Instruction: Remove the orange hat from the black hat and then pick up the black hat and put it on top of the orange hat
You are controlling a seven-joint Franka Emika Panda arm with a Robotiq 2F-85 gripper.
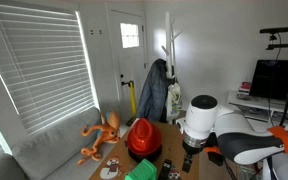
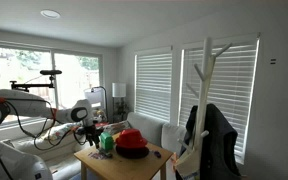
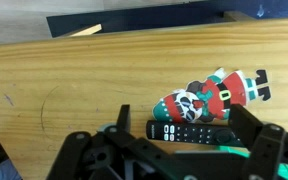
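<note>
Claw [image 3: 174, 150], mine: fingers [image 3: 81, 150] spread wide, nothing gripped.
Black remote [image 3: 194, 131]: flat on wooden bench [image 3: 64, 80], directly under my claw.
Santa figure [image 3: 216, 93]: lying just beside remote, on its near side to me.
Orange hat [image 1: 141, 132]: sits on top of black hat [image 1: 144, 154], pair on bench; seen in both exterior views.
My claw: over bench, beside orange hat, apart from it.
Green object [image 1: 141, 170]: near orange hat, at bench edge.
Orange octopus toy [image 1: 102, 135]: on sofa [image 1: 44, 150], opposite side of orange hat from my claw.
</note>
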